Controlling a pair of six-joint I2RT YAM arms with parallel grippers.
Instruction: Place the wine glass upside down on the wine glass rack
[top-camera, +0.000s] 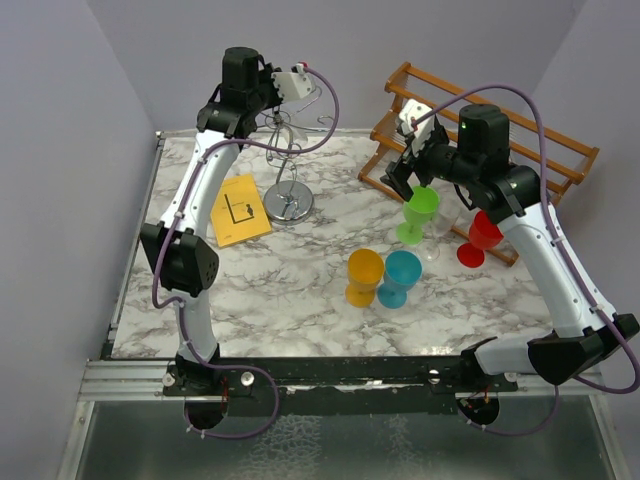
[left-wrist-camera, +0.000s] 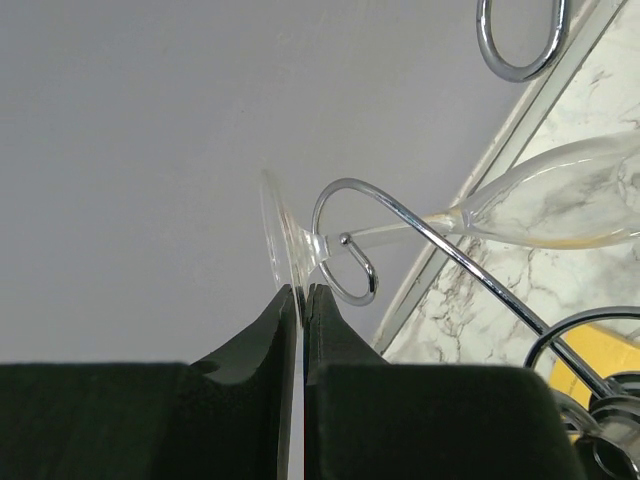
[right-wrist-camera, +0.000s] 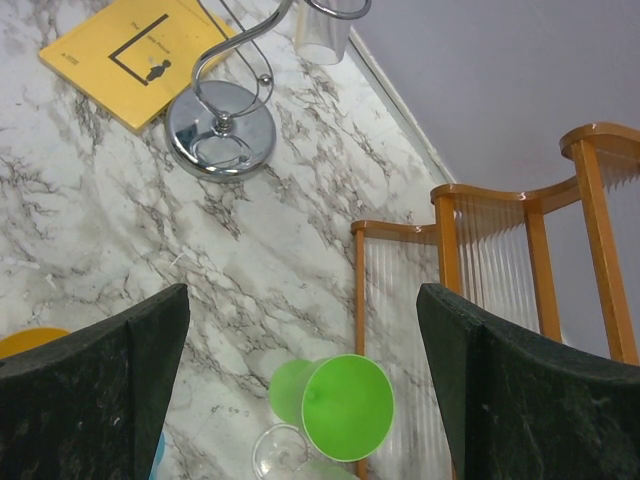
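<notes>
Pale lilac walls close in a white bench veined with grey marble pattern. Towards its far left stands the shiny chrome wire wine glass rack, a round disc base with a thin pole and curled scroll arms at the top. A flat yellow card lies just beside the base.

The left arm reaches up to the top of the rack. Its left pincer is clenched on the thin rim of the foot of the clear, stemmed wine glass. The stem passes through the curl of one scroll arm. The foot sits on the pincer's side of that curl, close against the wire, and the bowl lies on the far side, towards the bench. From the right wrist view the bowl shows below the rack's arms with its mouth pointing down.

The right pincer is spread wide and grasps nothing. It hangs above a bright green plastic goblet standing in front of the brown wooden slatted rack at the far right. A second clear stemmed glass stands just beside the green one, and a red plastic goblet stands further right. Nearer the arms' bases, an orange plastic goblet and a teal plastic goblet stand side by side, touching or nearly so.
</notes>
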